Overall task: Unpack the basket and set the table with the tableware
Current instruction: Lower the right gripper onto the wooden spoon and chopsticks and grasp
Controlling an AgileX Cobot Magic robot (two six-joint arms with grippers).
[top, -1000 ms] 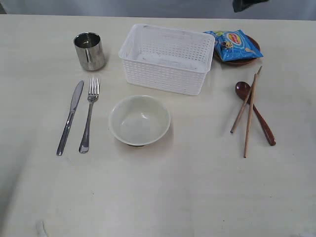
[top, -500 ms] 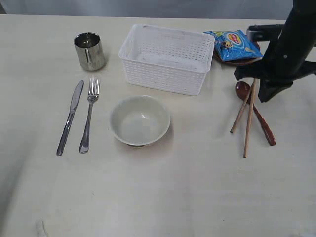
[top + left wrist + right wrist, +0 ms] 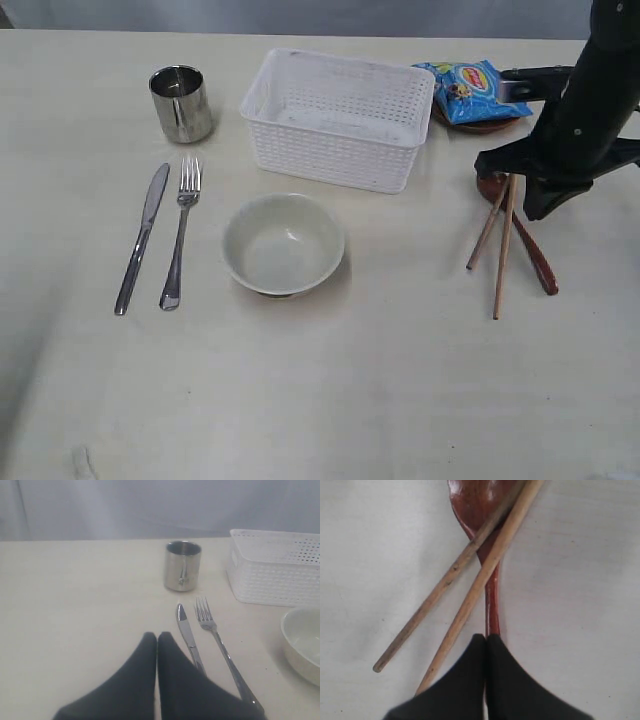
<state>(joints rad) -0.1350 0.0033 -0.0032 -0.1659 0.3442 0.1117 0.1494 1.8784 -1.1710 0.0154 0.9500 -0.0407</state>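
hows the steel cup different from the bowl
The cup is shiny steel, while the bowl is matte off-white. The cup is a narrow, tall cylinder; the bowl is wide and low. In the exterior view the cup stands off the left end of the basket, whereas the bowl sits in front of it. Both stand upright, mouth up, on the table, outside the basket.

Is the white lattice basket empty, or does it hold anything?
Empty. In the exterior view, the white perforated plastic basket shows only its bare floor; nothing lies inside.
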